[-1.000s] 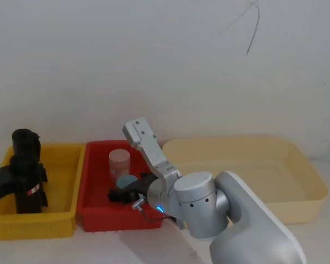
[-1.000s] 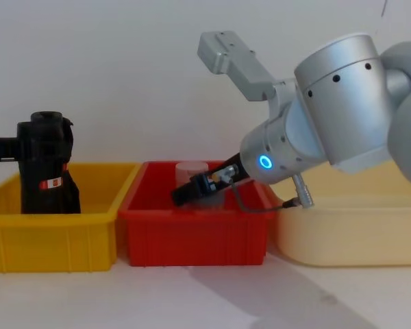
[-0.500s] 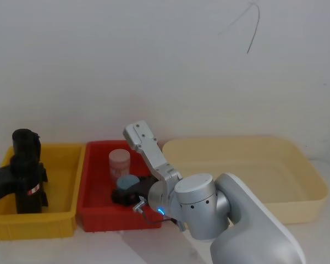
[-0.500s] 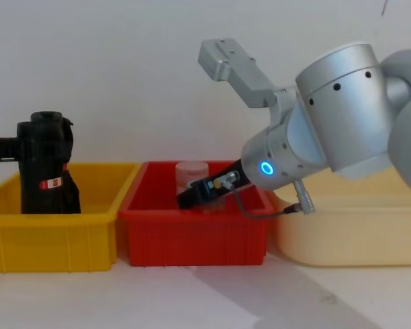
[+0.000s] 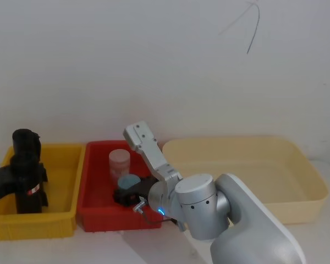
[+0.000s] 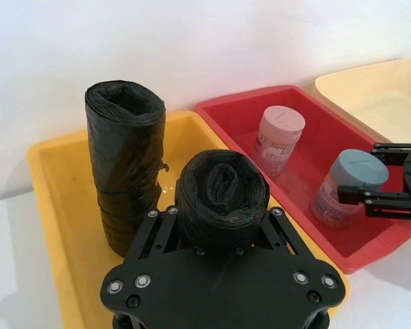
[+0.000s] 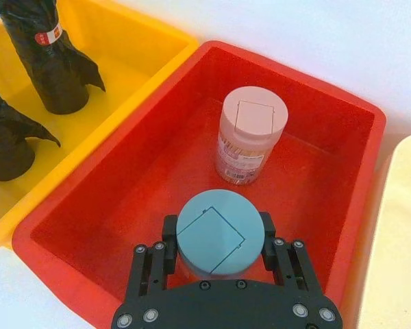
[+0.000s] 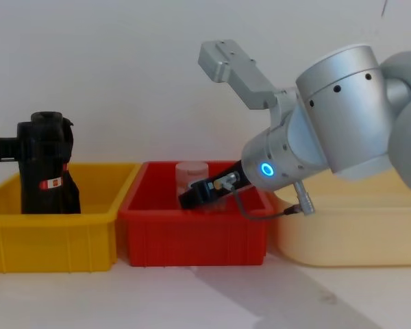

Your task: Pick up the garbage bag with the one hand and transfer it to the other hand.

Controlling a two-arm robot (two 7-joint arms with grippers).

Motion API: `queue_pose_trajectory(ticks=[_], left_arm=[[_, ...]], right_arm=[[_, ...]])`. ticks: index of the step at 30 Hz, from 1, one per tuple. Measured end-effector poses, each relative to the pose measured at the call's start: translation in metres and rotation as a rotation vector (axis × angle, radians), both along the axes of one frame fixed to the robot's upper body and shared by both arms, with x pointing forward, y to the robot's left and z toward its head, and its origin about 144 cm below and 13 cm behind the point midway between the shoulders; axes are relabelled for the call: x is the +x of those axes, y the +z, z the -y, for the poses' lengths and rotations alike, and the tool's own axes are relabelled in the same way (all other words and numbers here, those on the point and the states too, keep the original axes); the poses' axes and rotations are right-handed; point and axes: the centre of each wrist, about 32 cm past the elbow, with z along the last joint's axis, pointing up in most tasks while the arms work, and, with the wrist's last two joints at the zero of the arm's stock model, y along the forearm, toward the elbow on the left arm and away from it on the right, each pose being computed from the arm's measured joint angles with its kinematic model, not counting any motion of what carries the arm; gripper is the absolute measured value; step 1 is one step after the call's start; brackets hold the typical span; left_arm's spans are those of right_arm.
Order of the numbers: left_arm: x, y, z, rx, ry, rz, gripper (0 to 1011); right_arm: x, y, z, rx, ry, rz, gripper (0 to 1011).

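Robot's left gripper [image 6: 216, 219], a black two-finger claw, is clenched near the top of a black plastic roll with a bulging top [image 6: 222, 186], which stands upright in the shallow yellow plastic bin [image 6: 58, 188]. The garbage bag [image 6: 127, 164], the tall smooth black roll with a red-and-white label band [image 7: 49, 32], stands upright just behind it, farther from the robot, the two touching or nearly so. Judged from the chest and head views, the labelled roll has the same sort of label as the one clasped. Its long axis is vertical, so a sideways grip suits it, and the left arm is much the nearer. The right gripper [image 7: 218, 229] is well apart in the red plastic bin [image 7: 123, 178], its fingers pressed to either side of a blue-lidded plastic jar [image 6: 348, 179].
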Motion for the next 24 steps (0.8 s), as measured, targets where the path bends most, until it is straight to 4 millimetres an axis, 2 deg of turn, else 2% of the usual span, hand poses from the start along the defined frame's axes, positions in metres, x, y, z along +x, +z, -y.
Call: queue_pose_trajectory(ticks=[14, 20, 24], left_arm=[[0.001, 0.004, 0.002, 0.003, -0.006, 0.009, 376], [0.003, 0.016, 0.008, 0.019, -0.02, 0.043, 376], [0.006, 0.037, 0.018, 0.045, -0.043, 0.092, 376]], right_arm=[[-0.001, 0.001, 0.002, 0.006, 0.0, 0.007, 676], [-0.007, 0.011, 0.009, 0.038, 0.0, 0.049, 675], [-0.013, 0.024, 0.016, 0.079, 0.003, 0.093, 675]])
